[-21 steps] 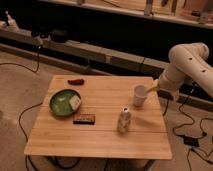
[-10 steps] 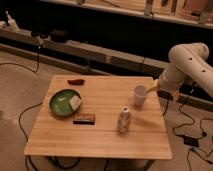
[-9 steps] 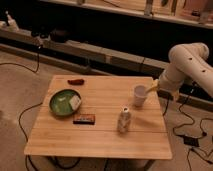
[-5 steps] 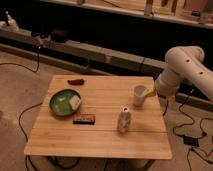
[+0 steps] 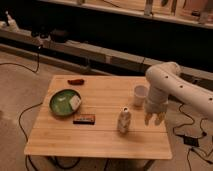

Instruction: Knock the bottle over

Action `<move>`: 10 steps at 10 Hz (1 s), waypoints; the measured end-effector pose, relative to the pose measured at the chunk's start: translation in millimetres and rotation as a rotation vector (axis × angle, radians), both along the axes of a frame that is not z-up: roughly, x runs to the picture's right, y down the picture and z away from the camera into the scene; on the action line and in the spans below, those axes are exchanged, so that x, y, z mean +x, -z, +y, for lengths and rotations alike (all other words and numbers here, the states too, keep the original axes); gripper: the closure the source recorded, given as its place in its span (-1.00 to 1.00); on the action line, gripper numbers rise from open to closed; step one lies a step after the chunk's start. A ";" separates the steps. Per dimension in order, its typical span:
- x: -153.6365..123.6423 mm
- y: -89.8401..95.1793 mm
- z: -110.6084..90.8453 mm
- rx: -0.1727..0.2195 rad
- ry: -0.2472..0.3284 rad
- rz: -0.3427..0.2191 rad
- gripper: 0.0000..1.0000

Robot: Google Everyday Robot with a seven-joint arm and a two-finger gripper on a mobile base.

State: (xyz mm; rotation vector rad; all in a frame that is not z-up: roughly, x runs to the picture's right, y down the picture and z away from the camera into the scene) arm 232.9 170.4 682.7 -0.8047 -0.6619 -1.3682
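Note:
The bottle (image 5: 123, 121) is small, pale and crinkled, with a white cap. It stands upright on the wooden table (image 5: 102, 140), right of the middle. A plain white cup (image 5: 140, 95) stands behind it to the right. My gripper (image 5: 153, 119) hangs from the white arm, points down, and is over the table's right side, a little to the right of the bottle and in front of the cup. Its two fingers stand apart with nothing between them. It does not touch the bottle.
A green plate (image 5: 62, 103) with a pale item on it sits at the table's left. A dark bar (image 5: 84, 119) lies in front of the plate. A small red object (image 5: 76, 81) lies at the back left. Cables run across the floor.
The arm has swung left and downward from beside the cup, bringing the gripper over the table's right side near the bottle. The bottle and cup have not moved.

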 end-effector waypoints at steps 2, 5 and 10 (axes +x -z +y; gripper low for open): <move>-6.8 -10.5 5.1 -0.010 0.015 0.043 0.91; -32.4 -35.0 6.8 0.019 -0.037 0.054 1.00; -55.1 -73.5 -32.6 0.171 -0.160 0.061 1.00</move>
